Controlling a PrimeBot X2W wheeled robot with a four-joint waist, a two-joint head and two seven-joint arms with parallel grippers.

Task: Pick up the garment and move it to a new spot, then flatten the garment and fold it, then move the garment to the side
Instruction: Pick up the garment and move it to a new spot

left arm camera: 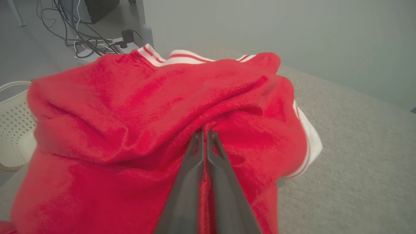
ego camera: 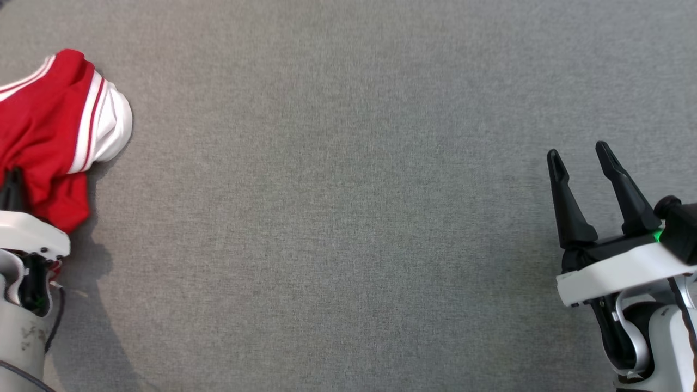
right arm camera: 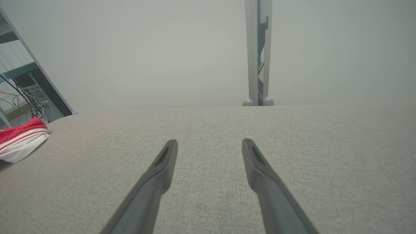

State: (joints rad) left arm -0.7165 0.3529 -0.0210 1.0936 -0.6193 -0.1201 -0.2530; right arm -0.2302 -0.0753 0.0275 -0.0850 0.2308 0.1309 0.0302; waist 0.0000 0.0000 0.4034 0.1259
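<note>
The garment (ego camera: 49, 130) is red with white striped trim and lies bunched at the far left of the grey table. In the left wrist view my left gripper (left arm camera: 204, 133) is shut, its two fingers pressed together on a fold of the red garment (left arm camera: 136, 110). From the head its dark fingers (ego camera: 12, 188) peek out at the garment's near edge. My right gripper (ego camera: 580, 152) stands open at the far right, well away from the cloth, nothing between its fingers. The right wrist view shows that gripper (right arm camera: 209, 143) open over bare fabric and the garment (right arm camera: 19, 139) far off left.
The grey fabric table (ego camera: 348, 218) stretches between the two arms. A white perforated basket (left arm camera: 13, 126) sits beyond the table's left edge, with cables and a power strip (left arm camera: 94, 42) on the floor behind. A metal post (right arm camera: 258, 52) rises past the far edge.
</note>
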